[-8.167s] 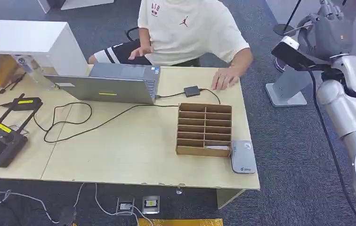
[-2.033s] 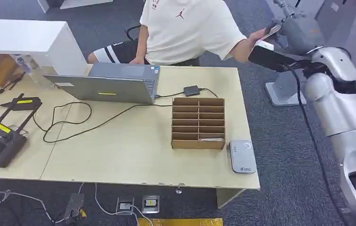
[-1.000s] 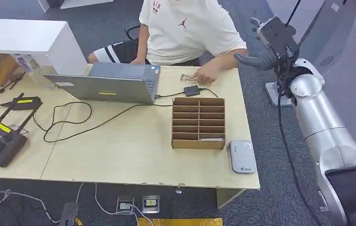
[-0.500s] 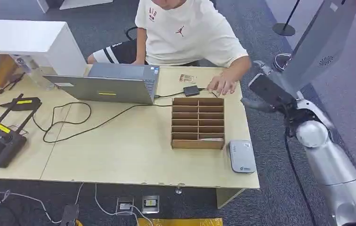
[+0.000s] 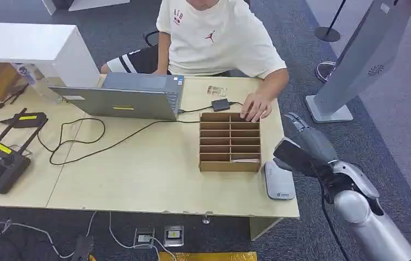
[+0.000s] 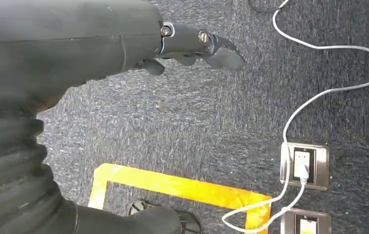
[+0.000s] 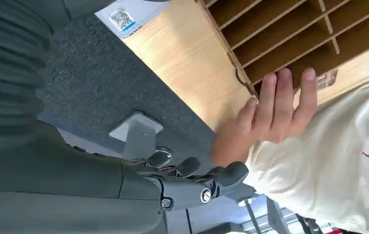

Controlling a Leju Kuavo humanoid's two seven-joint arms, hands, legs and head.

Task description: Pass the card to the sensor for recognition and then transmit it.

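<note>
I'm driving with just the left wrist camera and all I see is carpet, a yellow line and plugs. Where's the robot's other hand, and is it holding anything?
Observer: The right hand hangs off the table's right edge, just above the grey sensor, holding nothing.
Operator: Then where's the card?
Observer: What looks like the card lies on the table's far side, beside the laptop.
Operator: Is anybody there?
Observer: Yes, a person in a white shirt sits behind the table, one hand resting on the far edge of the cardboard box.
</note>
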